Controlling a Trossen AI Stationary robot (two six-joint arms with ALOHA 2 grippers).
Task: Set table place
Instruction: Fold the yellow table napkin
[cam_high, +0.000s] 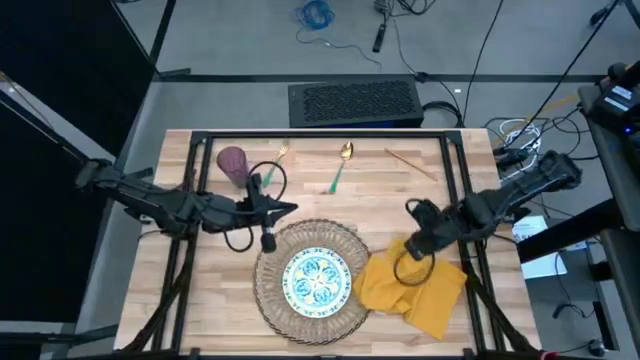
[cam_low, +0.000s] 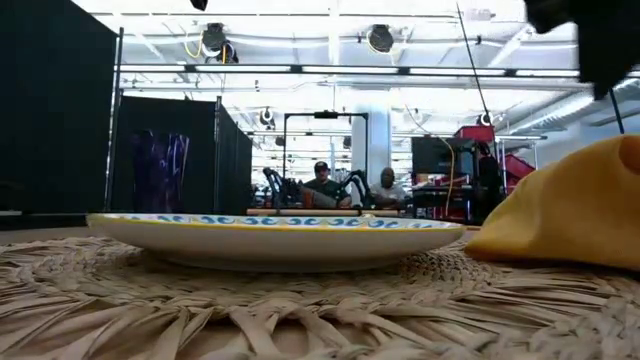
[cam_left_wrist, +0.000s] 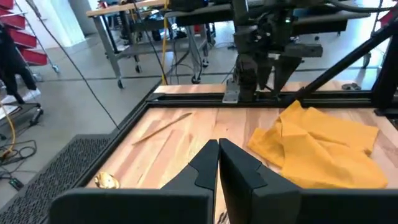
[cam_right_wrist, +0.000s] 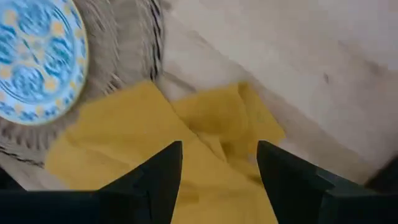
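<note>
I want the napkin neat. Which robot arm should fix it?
Probably the right. Its end effector hangs open directly over the crumpled yellow napkin beside the woven mat. The left end effector is shut and sits across the plate, farther off.

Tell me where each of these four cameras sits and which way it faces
High view: above the table, looking straight down; both arms show, left claw by the mat, right claw over the napkin.
Low view: at tabletop height, looking level across the mat and plate into the room; little of the robot shows.
Left wrist view: on the left arm, facing across the table; its shut claw shows.
Right wrist view: on the right arm, facing down; its open claw shows.
All four share the napkin.
</note>
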